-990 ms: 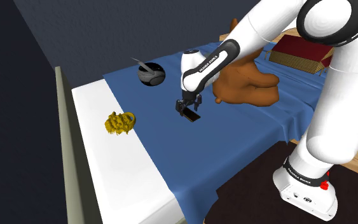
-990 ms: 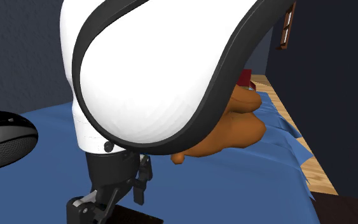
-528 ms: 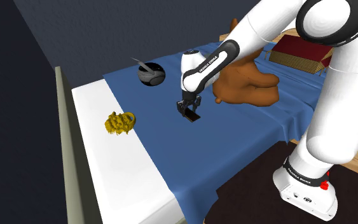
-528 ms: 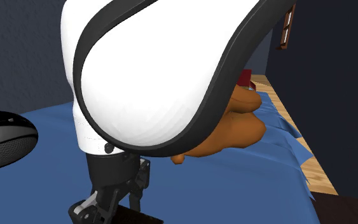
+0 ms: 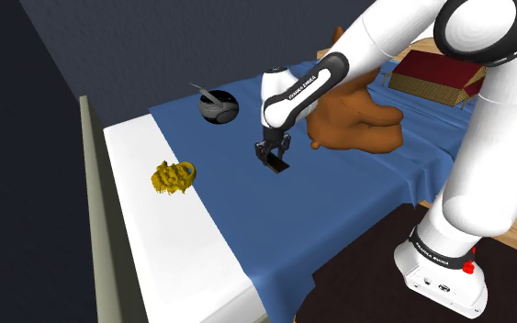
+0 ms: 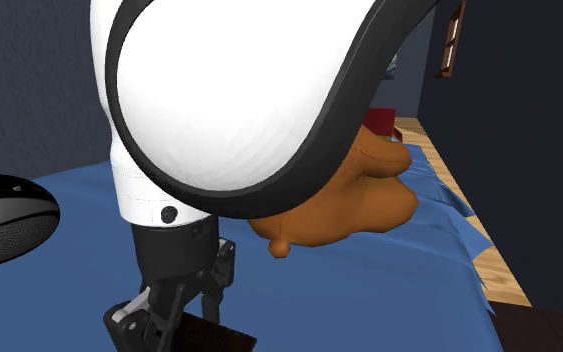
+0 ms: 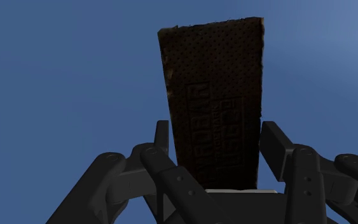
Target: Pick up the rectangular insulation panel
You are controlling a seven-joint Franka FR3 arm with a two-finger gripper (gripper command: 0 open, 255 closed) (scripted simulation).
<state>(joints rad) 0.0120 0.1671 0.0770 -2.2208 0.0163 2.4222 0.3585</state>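
Fingers (image 7: 274,149) clasp dark panel (image 7: 212,95) edges; blue sheet (image 7: 63,76) beyond.

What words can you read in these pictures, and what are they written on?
"FRANKA EMIKA": small white letters along the black band on the arm's forearm.
"FRANKA EMIKA": the same words, tiny, on the arm's base.
Raised lettering on the dark panel: too faint to read.

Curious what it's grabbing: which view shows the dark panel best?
The wrist view: the dark panel shows its dotted, lettered face in the claw. The shoulder view gives a sliver, the second exterior view a corner.
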